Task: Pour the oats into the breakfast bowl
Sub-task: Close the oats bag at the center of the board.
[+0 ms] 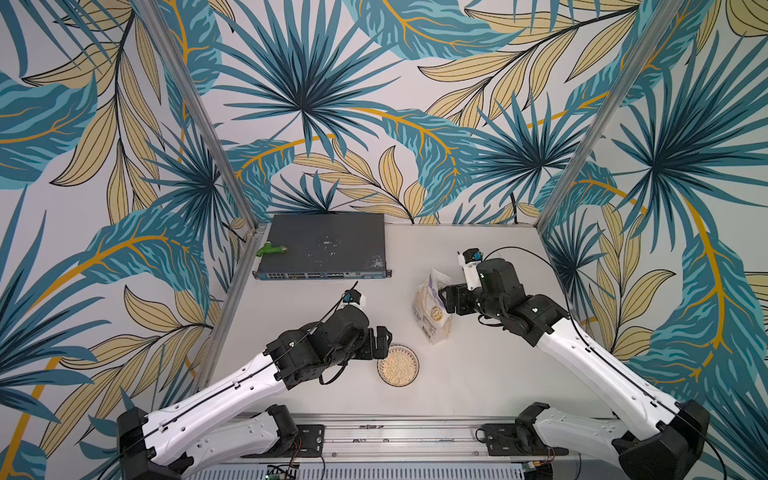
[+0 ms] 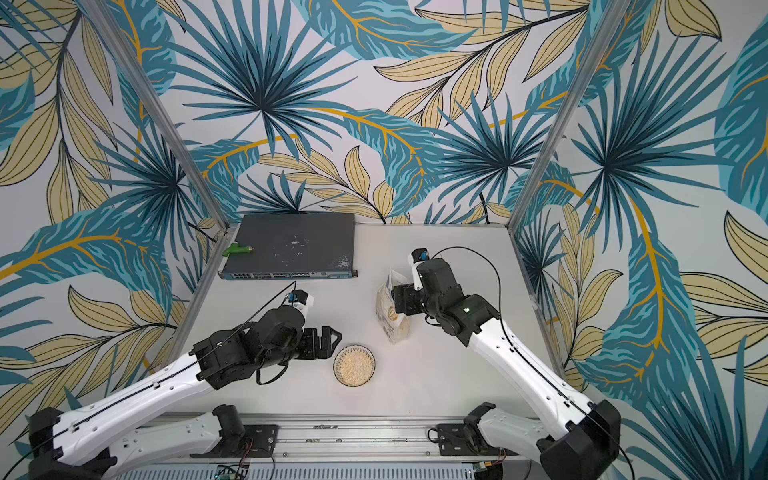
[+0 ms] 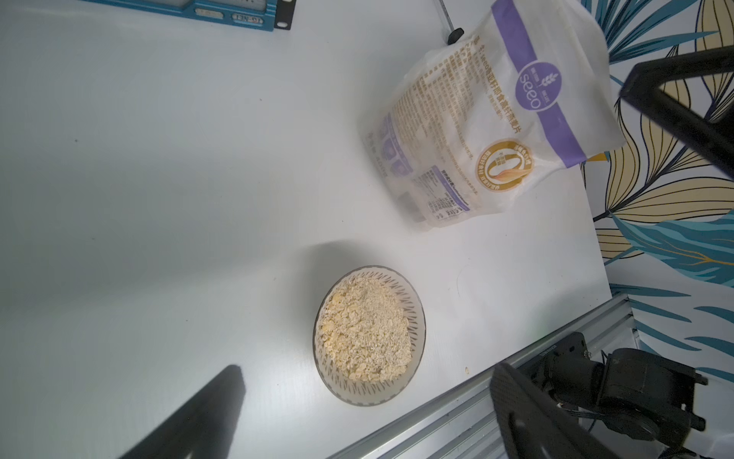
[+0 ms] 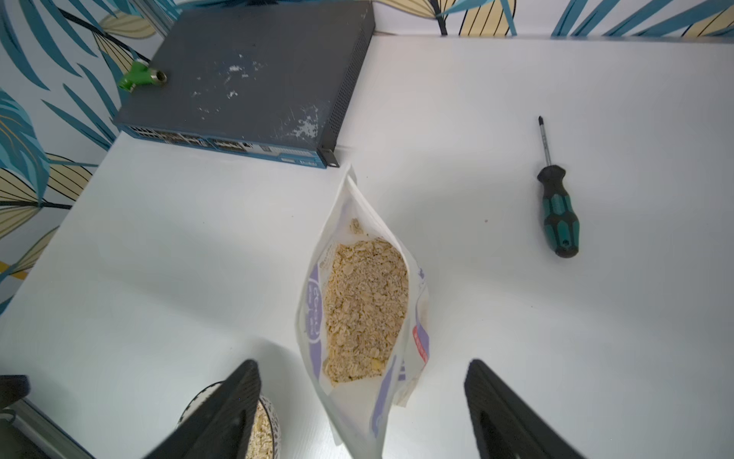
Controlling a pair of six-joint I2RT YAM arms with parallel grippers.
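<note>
Right gripper [image 4: 361,365] first: black jaws spread wide, with the upright clear plastic bag [image 4: 353,417], white-and-purple label, between them, a gap on each side, pale oats [image 4: 365,310] inside. Left gripper [image 1: 382,343] gapes just beside the small dark-rimmed patterned bowl [image 1: 398,365], which is heaped with flakes near the white desk's [image 1: 478,374] front edge.

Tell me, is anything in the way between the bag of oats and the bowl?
Nothing visible. Only bare table lies between the bag of oats and the breakfast bowl. The left gripper hangs beside the bowl, on the side away from the bag, jaws open.
</note>
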